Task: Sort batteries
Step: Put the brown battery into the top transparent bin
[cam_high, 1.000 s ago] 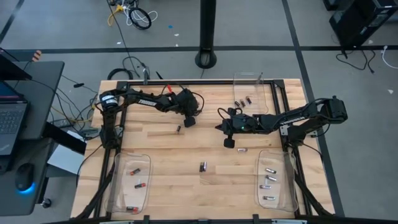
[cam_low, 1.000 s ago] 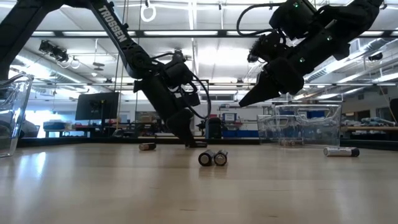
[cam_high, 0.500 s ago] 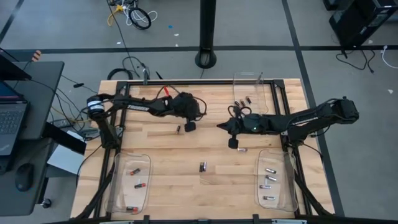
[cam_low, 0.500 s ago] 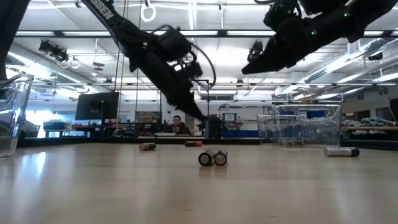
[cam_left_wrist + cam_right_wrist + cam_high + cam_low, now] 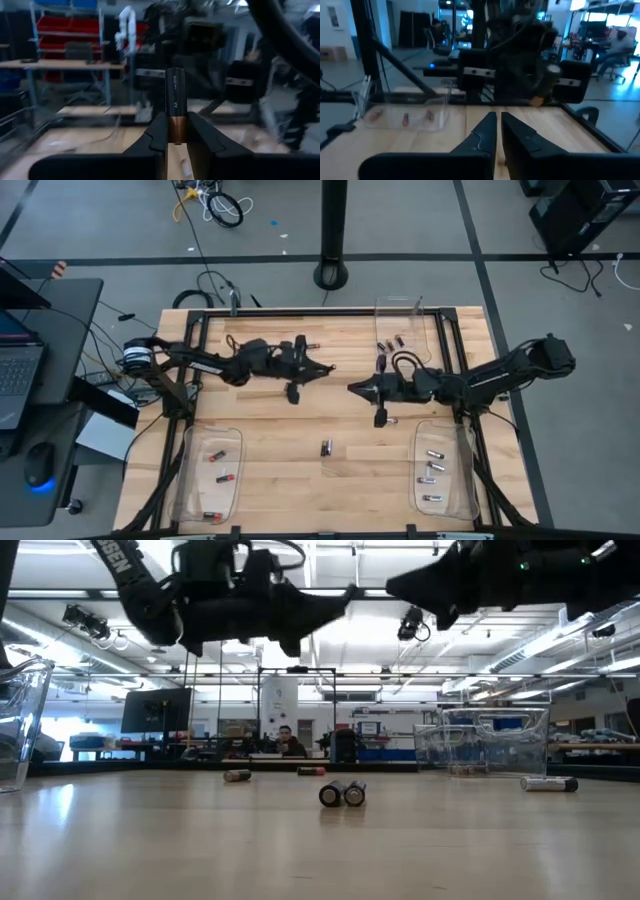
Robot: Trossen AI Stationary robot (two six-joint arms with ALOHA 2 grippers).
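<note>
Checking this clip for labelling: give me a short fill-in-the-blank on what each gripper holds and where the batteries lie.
1. The left gripper is shut on a black and copper ____.
2. The right gripper holds ____.
3. At the table's middle, two batteries lie side by side and ____ each other.
4. The red-banded batteries lie in the tray near the ____ arm.

Missing words: battery; nothing; touching; left

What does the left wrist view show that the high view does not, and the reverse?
Only the left wrist view shows the left gripper clamped on a black, copper-banded battery marked AA. Only the high view shows the layout: red-banded batteries in the left tray, silvery ones in the right tray, black ones in the far tray, loose pair mid-table. Both show the wooden table.
</note>
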